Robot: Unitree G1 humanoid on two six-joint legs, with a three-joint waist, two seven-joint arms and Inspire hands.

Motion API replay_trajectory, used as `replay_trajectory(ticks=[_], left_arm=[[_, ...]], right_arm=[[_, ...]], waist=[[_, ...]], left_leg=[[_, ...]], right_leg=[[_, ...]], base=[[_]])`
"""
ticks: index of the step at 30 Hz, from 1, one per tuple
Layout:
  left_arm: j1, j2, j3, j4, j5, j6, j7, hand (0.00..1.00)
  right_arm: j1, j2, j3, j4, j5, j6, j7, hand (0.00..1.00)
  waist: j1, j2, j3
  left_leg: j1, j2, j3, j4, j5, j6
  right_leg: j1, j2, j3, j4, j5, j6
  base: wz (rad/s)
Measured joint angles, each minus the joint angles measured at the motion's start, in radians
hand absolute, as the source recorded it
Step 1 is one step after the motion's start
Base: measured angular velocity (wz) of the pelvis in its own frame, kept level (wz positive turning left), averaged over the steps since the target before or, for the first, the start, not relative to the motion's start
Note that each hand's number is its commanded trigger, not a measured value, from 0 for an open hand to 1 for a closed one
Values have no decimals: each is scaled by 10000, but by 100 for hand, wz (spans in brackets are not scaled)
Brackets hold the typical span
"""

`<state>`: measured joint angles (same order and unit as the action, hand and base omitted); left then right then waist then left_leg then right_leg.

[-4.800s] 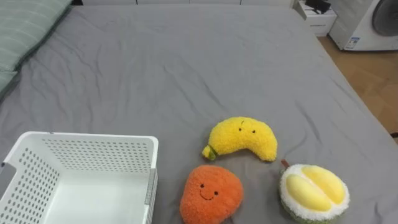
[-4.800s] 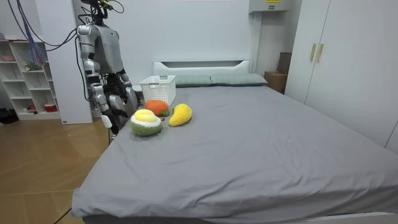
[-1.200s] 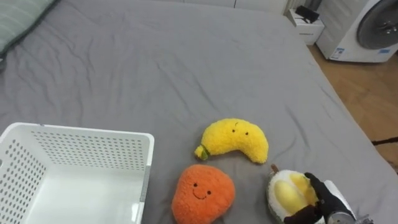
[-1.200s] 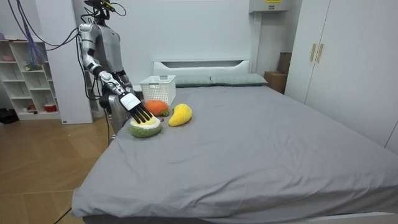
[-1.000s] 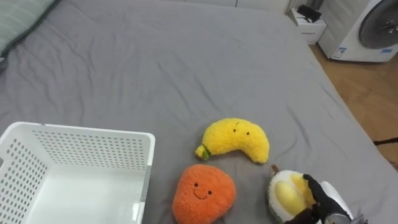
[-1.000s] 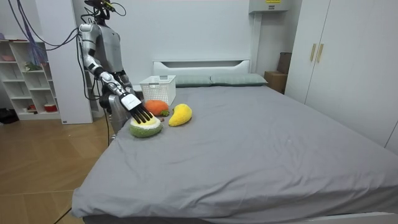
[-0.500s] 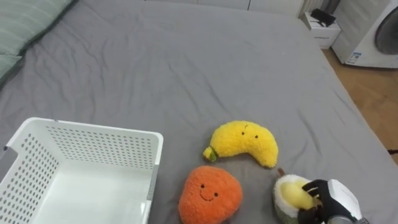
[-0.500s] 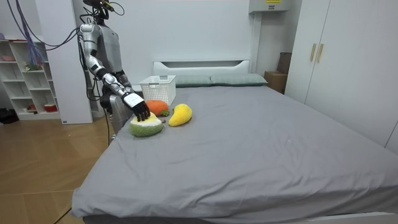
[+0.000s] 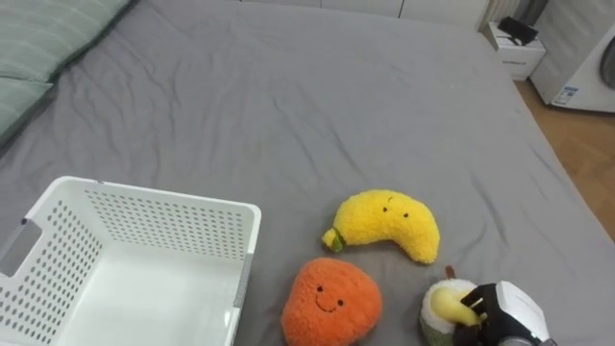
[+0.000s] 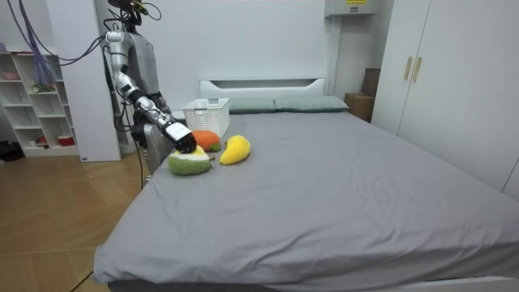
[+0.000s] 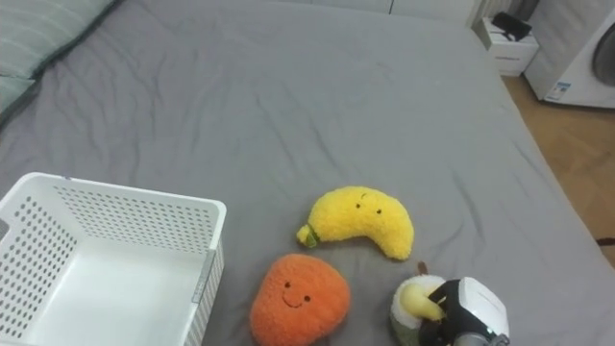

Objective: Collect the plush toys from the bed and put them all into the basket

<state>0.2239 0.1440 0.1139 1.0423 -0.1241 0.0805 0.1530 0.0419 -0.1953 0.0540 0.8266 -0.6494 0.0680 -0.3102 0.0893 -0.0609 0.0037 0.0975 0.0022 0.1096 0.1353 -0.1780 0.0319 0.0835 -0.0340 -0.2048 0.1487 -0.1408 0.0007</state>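
Three plush toys lie near the bed's side edge: a yellow banana [image 9: 389, 223], an orange fruit with a face [image 9: 332, 300] and a green-and-yellow durian [image 9: 442, 306]. My right hand [image 9: 509, 312] comes in from the lower right and sits on top of the durian, its fingers curled into the plush. In the room view the same hand [image 10: 180, 139] grips the durian [image 10: 188, 164] at the side of the bed. A white perforated basket [image 9: 154, 197] stands empty to the left of the toys.
The grey bed [image 9: 288, 96] stretches away beyond the toys. Striped green pillows [image 9: 38, 48] lie at the far left. Past the bed's right edge are wooden floor and a washing machine [image 9: 586, 58]. I stand at the bed's side.
My right hand's fingers, straight over the durian a second ago, have curled down onto it and squeezed it. The view has shifted a little.
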Motion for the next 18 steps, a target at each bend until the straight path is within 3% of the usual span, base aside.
replay_trajectory(ticks=[9, 12, 13, 18], left_arm=[[-12, 48, 104, 145, 3, -163, -306, 0], [-9, -4, 408, 119, 10, -159, -309, 0], [-13, 6, 462, 134, 12, -151, -309, 0], [13, -15, 714, 152, 283, -84, -426, 0]], right_arm=[[-19, -78, -621, -158, 1164, -202, -41, 100], [46, -71, -914, -1121, 1455, -236, 78, 100], [124, -67, -1005, -1691, 1453, -240, 89, 100], [308, -69, -1609, -4164, 1465, -238, 187, 100]], waist=[[-49, -2, 4], [-98, 12, 61], [-305, 18, 59], [-560, 9, 41]], left_leg=[[25, -1, 1, 4, 2, 0], [-18, 12, 117, -8, 5, -2], [-37, 12, 137, -15, 6, -2], [-175, 20, 163, -22, 7, -4]], right_leg=[[-86, -17, 25, 12, -12, 8], [-186, -13, 103, 46, -2, 1], [-166, -18, 101, 44, -2, 1], [-340, -48, 110, 33, -4, 1]], base=[[0], [-9], [0], [0]])
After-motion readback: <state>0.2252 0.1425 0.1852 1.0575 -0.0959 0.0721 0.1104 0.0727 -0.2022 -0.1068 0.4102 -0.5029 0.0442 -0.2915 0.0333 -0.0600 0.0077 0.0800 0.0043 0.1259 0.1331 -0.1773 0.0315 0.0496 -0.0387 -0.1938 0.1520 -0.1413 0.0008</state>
